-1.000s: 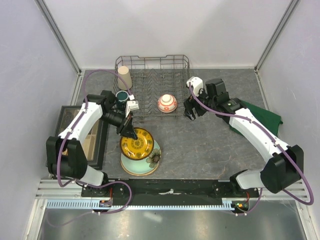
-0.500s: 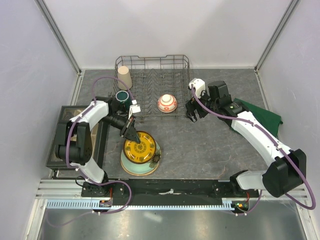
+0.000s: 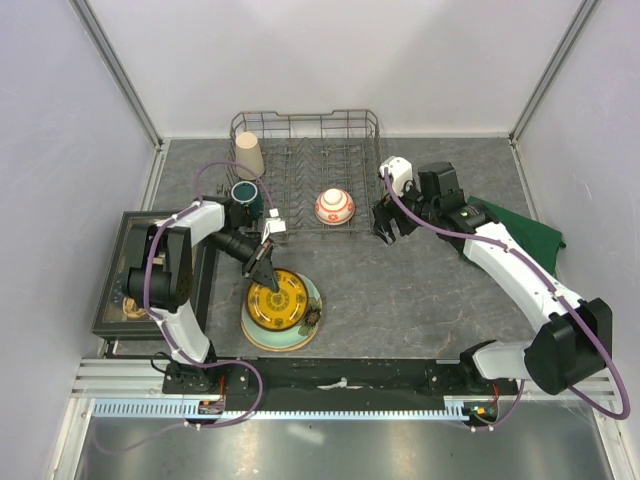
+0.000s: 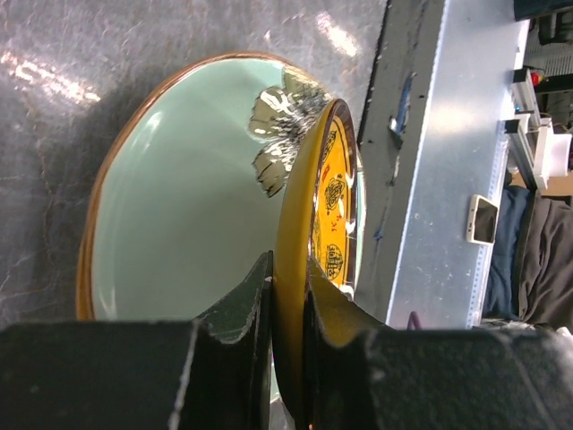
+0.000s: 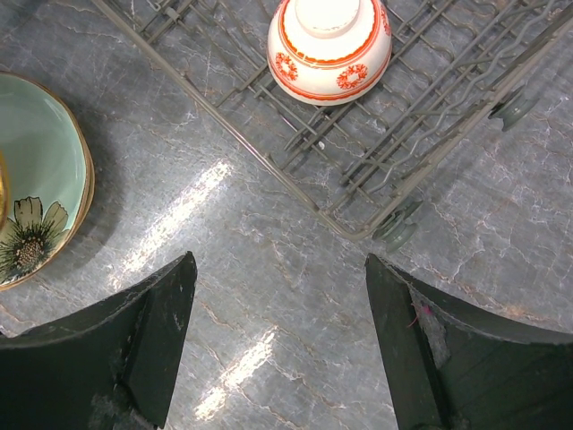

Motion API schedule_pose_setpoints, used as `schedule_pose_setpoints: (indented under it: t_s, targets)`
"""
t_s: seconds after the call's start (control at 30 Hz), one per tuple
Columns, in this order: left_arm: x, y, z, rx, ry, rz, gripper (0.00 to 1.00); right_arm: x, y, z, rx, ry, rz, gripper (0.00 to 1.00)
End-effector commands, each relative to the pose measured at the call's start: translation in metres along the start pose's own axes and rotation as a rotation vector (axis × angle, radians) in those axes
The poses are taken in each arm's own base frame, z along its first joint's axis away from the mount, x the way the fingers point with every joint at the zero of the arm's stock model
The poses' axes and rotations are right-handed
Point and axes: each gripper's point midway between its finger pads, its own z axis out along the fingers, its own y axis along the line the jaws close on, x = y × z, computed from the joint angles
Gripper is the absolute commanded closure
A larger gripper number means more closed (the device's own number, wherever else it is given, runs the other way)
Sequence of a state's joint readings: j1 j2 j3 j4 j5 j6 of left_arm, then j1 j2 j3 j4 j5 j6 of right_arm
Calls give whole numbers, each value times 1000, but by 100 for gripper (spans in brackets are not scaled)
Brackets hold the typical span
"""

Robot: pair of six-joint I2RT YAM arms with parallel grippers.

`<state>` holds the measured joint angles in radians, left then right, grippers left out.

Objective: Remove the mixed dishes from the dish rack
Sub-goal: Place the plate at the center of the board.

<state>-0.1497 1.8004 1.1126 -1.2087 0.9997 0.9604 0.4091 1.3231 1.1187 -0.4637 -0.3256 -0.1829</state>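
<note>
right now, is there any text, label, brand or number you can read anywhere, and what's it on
No readable text in any view.
small yellow plate: dark marks on its face, ornament or characters, too blurred to tell.
red-and-white bowl: red motifs only, no lettering.
dish rack: bare wire, no label visible.

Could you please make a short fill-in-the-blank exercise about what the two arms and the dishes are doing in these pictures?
The left gripper holds the small yellow dark-patterned plate; the right gripper holds ____.
The larger pale-green flower plate lies on the ____, outside the dish rack.
The red-and-white patterned bowl sits ____ in the rack.
Missing words: nothing; table; upside down.
</note>
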Motion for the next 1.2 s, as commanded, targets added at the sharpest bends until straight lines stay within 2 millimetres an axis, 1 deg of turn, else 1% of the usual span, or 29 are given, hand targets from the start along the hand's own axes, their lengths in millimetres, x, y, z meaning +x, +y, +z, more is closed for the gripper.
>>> schedule_pose_setpoints:
  t_s: [0.0, 0.23, 0.5, 0.77, 0.8, 0.97, 1.17]
  targets:
    - [8, 10, 3, -9, 22, -7, 99, -11, 2, -5, -12, -53, -8, 16]
    - [9, 14, 5, -2, 30, -23, 98, -10, -1, -5, -6, -55, 0, 15]
    - [10, 16, 6, -4, 39, -38, 87, -8, -2, -4, -6, -52, 5, 15]
    - [15, 20, 8, -18, 61, -51, 85, -8, -2, -4, -8, -52, 6, 14]
    - [14, 20, 8, -19, 60, -48, 82, -7, -2, -4, -8, -52, 8, 14]
    - [11, 21, 9, -27, 53, -37, 78, -6, -3, -4, -4, -49, 9, 14]
    - [12, 19, 12, -22, 59, -35, 69, -7, -4, -5, -2, -55, 12, 14]
